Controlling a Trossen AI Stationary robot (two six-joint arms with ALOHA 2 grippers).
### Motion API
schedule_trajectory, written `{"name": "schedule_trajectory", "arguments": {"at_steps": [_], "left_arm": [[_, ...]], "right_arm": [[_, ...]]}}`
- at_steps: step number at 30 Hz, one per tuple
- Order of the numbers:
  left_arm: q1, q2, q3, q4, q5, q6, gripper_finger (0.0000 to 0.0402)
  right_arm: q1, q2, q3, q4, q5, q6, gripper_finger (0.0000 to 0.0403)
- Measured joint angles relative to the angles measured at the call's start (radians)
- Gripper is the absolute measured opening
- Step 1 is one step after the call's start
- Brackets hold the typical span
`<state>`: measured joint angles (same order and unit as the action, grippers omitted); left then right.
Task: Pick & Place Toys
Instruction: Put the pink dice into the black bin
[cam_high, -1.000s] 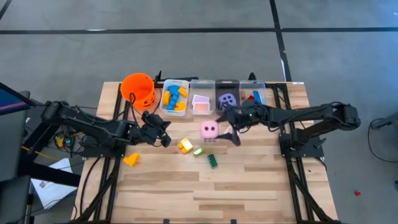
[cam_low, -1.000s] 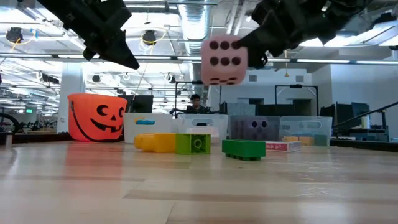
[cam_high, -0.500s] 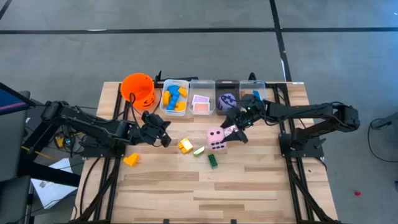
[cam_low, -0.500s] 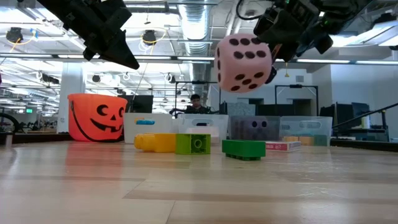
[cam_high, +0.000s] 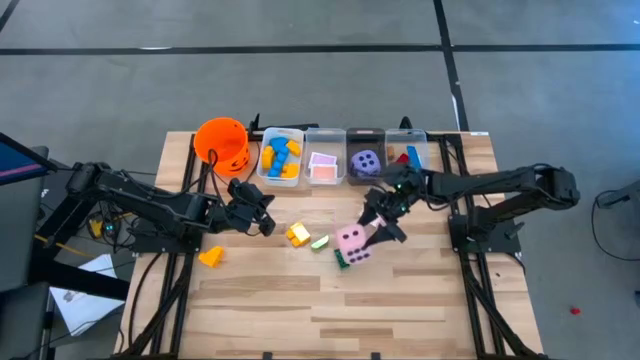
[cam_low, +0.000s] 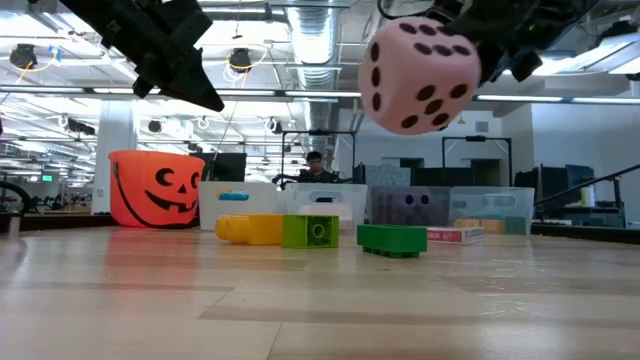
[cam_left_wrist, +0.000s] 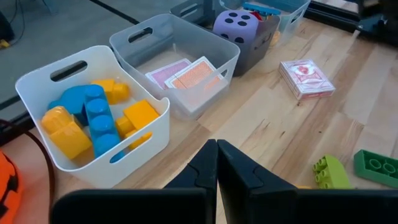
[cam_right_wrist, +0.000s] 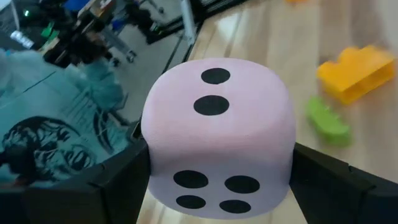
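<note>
1. One toy has moved in the last second: the pink die (cam_high: 350, 242), clamped between the wide-spread fingers of the right gripper (cam_high: 366, 238), has travelled from just below the row of bins down to the middle of the high view, and it has turned over as it went
2. In the low view the pink die (cam_low: 420, 75) now hangs high in the upper right of the frame, clear of the bench (cam_high: 400, 300) and larger than before, so it has come toward that camera
3. It sits above the green block (cam_high: 342, 259), away from the bin (cam_high: 365, 161) that holds the purple die (cam_high: 367, 160); my judgement is that the die is in transit and not yet placed
4. The left gripper (cam_high: 262, 220) has not shifted; it hovers left of centre, just beside the yellow block (cam_high: 297, 234), fingers shut on nothing
5. Unmoved are the light green block (cam_high: 320, 242), the orange block (cam_high: 211, 257) at lower left, the cards (cam_high: 322, 162) and the blue and yellow blocks (cam_high: 280, 158) in their bins
</note>
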<state>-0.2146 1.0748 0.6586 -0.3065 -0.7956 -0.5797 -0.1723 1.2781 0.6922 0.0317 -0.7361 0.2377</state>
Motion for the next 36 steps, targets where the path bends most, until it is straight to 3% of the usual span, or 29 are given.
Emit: {"name": "schedule_trajectory", "arguments": {"at_steps": [8,17,32,36], "left_arm": [[0.000,0.000,0.000,0.000,0.000,-0.008,0.0000],[0.000,0.000,0.000,0.000,0.000,-0.008,0.0000],[0.000,0.000,0.000,0.000,0.000,-0.034,0.0000],[0.000,0.000,0.000,0.000,0.000,-0.032,0.0000]], "right_arm": [[0.068,0.001,0.000,-0.036,0.001,0.044,0.0329],[0.039,0.001,0.000,0.123,0.068,0.022,0.0329],[-0.304,0.001,0.000,0.133,0.119,-0.102,0.0329],[-0.400,0.001,0.000,0.130,0.231,-0.142,0.0329]]}}
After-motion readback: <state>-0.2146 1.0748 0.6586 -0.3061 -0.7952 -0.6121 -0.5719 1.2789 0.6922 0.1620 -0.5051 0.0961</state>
